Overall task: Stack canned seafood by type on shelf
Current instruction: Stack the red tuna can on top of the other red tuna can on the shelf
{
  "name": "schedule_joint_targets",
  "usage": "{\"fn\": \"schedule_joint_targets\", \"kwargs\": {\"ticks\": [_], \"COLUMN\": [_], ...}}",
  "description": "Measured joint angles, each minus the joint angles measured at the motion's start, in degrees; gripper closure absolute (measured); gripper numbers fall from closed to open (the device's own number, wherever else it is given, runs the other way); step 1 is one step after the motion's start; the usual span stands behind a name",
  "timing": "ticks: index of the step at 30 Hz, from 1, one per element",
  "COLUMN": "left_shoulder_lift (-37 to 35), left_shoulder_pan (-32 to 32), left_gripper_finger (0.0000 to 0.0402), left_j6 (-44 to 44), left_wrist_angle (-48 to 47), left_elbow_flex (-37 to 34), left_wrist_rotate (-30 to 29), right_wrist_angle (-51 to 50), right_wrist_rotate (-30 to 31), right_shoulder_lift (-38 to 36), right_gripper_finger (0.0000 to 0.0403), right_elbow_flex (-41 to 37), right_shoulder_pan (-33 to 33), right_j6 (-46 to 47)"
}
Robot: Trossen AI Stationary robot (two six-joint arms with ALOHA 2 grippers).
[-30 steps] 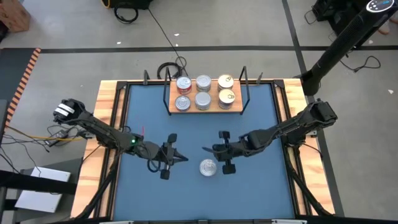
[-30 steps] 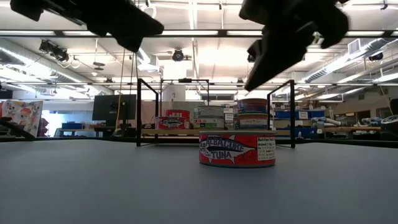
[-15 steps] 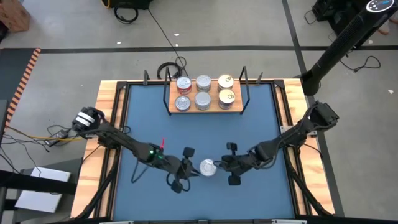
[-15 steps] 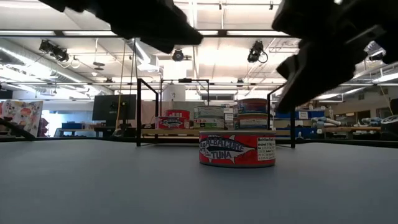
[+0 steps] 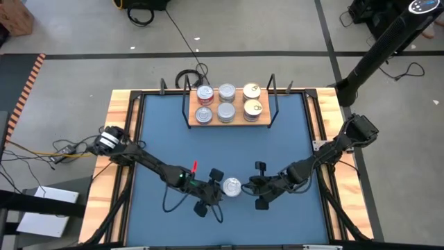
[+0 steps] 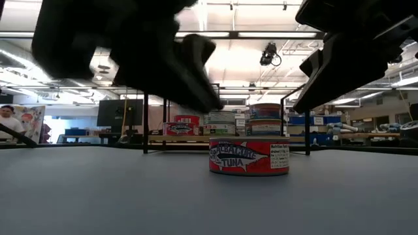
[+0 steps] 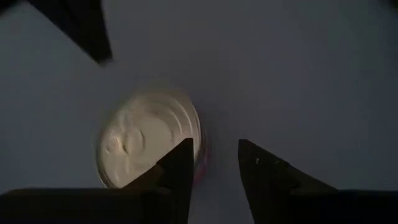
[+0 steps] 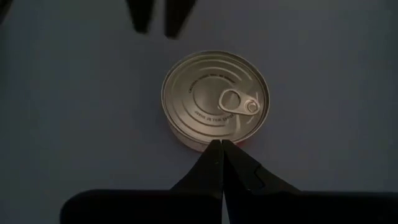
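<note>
both hands (image 5: 208, 192) (image 5: 258, 185) closed in beside lone tin (image 5: 232, 186).

The dark left arm reaches diagonally from the table's left edge toward the near middle, its two-finger left gripper (image 5: 207, 192) held low with a narrow gap between its dark fingers (image 7: 177, 171). The dark right arm stretches in from the right edge, bent at the elbow, its right gripper (image 5: 258, 185) facing the left one, fingertips (image 8: 214, 155) pressed together.
</note>
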Motion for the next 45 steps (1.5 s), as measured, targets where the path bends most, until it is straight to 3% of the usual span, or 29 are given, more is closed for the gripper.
{"fn": "schedule_joint_targets", "kwargs": {"ticks": [4, 9, 17, 35, 39, 45], "left_shoulder_lift": [2.0, 2.6, 2.6, 5.2, 5.2, 5.3], "left_shoulder_pan": [0.4, 1.1, 1.4, 2.1, 2.0, 1.7], "left_gripper_finger": [0.027, 0.027, 0.027, 0.0271, 0.0287, 0.0348], "left_j6": [3.2, 3.5, 3.6, 9.4, 11.1, 13.4], "left_wrist_angle": [-1.3, -0.5, -1.7, 0.9, 1.0, 1.3], "left_elbow_flex": [0.4, 0.4, 0.4, 0.2, 0.2, 0.2], "left_wrist_rotate": [-1.2, -6.7, -2.7, -3.6, -5.4, -6.1], "right_wrist_angle": [0.6, 0.9, 1.0, 1.2, 1.2, 1.2], "right_wrist_rotate": [0.0, 0.0, 0.0, 0.0, 0.0, 0.0], "right_shoulder_lift": [0.0, 0.0, 0.0, 0.0, 0.0, 0.0], "right_gripper_finger": [0.0395, 0.0395, 0.0395, 0.0395, 0.0395, 0.0394], "right_elbow_flex": [0.0, 0.0, 0.0, 0.0, 0.0, 0.0], "right_shoulder_pan": [0.0, 0.0, 0.0, 0.0, 0.0, 0.0], "right_j6": [-0.1, -0.2, -0.2, -0.7, -0.7, -0.9]}}
